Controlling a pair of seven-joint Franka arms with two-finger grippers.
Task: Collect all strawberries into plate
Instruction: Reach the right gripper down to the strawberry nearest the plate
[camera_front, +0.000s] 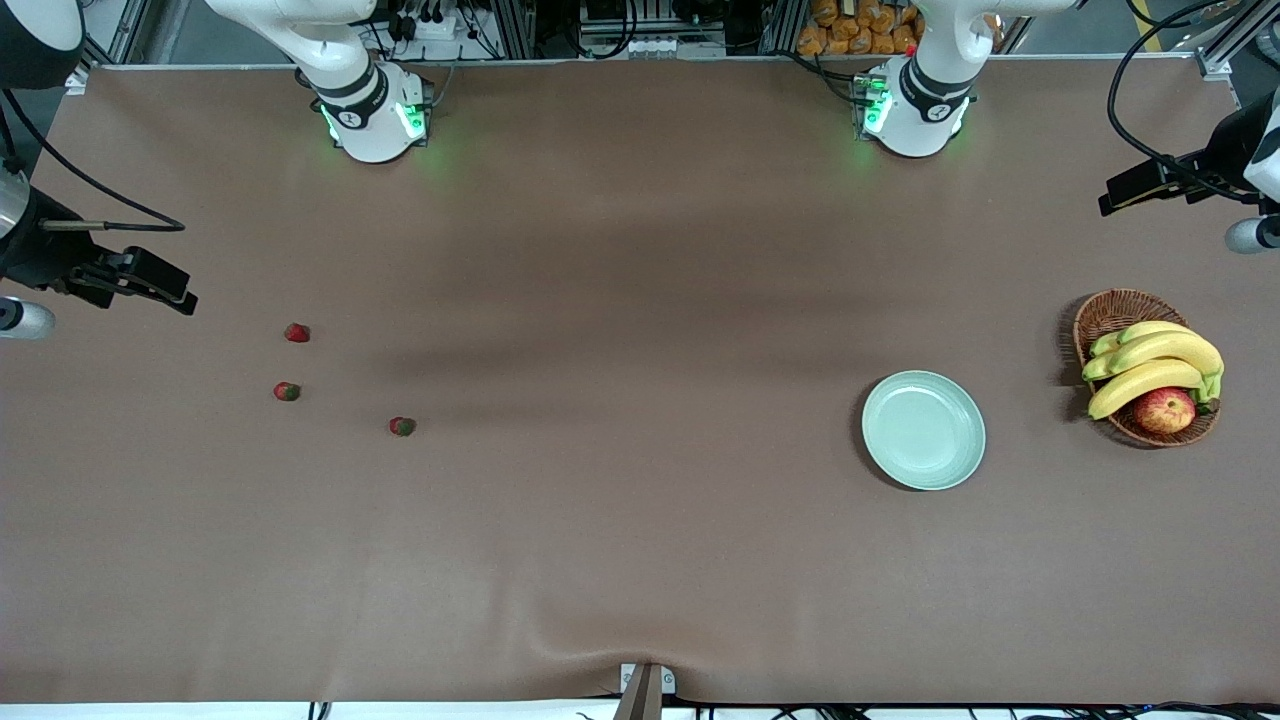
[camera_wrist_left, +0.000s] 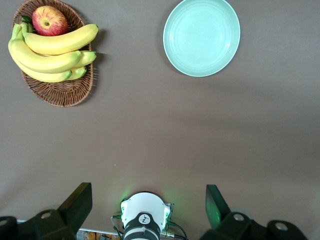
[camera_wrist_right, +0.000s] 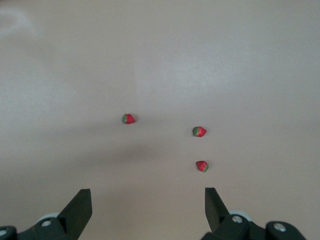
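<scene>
Three strawberries lie apart on the brown table toward the right arm's end: one (camera_front: 296, 332), one (camera_front: 287, 391) nearer the front camera, and one (camera_front: 402, 426) nearest it. They also show in the right wrist view (camera_wrist_right: 128, 118), (camera_wrist_right: 199, 131), (camera_wrist_right: 202, 166). The mint-green plate (camera_front: 923, 430) sits empty toward the left arm's end and shows in the left wrist view (camera_wrist_left: 201, 36). My right gripper (camera_front: 150, 280) (camera_wrist_right: 148, 197) is open and empty, up over the table edge at its end. My left gripper (camera_front: 1140, 190) (camera_wrist_left: 148, 188) is open and empty, up over its end.
A brown wicker basket (camera_front: 1145, 365) with bananas (camera_front: 1155, 365) and a red-yellow apple (camera_front: 1165, 409) stands beside the plate, closer to the left arm's end; it also shows in the left wrist view (camera_wrist_left: 55, 50). Both arm bases (camera_front: 372, 115), (camera_front: 915, 105) stand at the table's back edge.
</scene>
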